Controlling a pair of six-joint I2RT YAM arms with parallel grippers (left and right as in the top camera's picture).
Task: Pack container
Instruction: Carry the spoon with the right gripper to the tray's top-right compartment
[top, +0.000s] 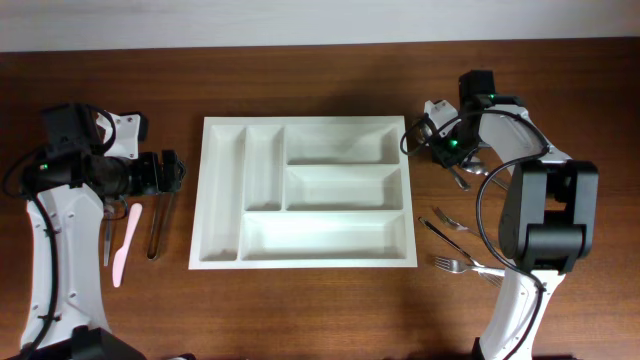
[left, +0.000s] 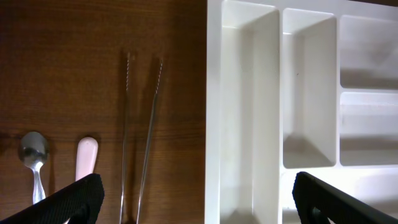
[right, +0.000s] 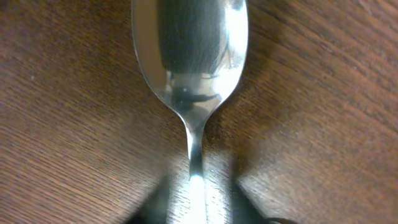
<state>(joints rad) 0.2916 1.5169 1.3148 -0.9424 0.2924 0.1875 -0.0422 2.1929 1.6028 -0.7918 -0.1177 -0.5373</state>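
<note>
The white cutlery tray (top: 305, 258) lies in the middle of the table with all five compartments empty; it also shows in the left wrist view (left: 249, 124). My left gripper (top: 168, 173) is open and empty, just left of the tray, its fingers (left: 199, 208) spread over the metal tongs (left: 140, 137) and the tray's left rim. My right gripper (top: 452, 152) is low over a metal spoon (top: 461, 178) right of the tray. In the right wrist view the spoon (right: 189, 56) fills the frame, and its handle runs between my blurred fingers (right: 198, 202), with wood showing beside it.
Left of the tray lie the tongs (top: 157, 225), a pink utensil (top: 122, 245) and a small spoon (top: 107, 235); the latter two show in the left wrist view (left: 86, 158) (left: 34, 155). Right of the tray lie two forks (top: 452, 218) (top: 465, 267) and a dark thin utensil (top: 436, 230).
</note>
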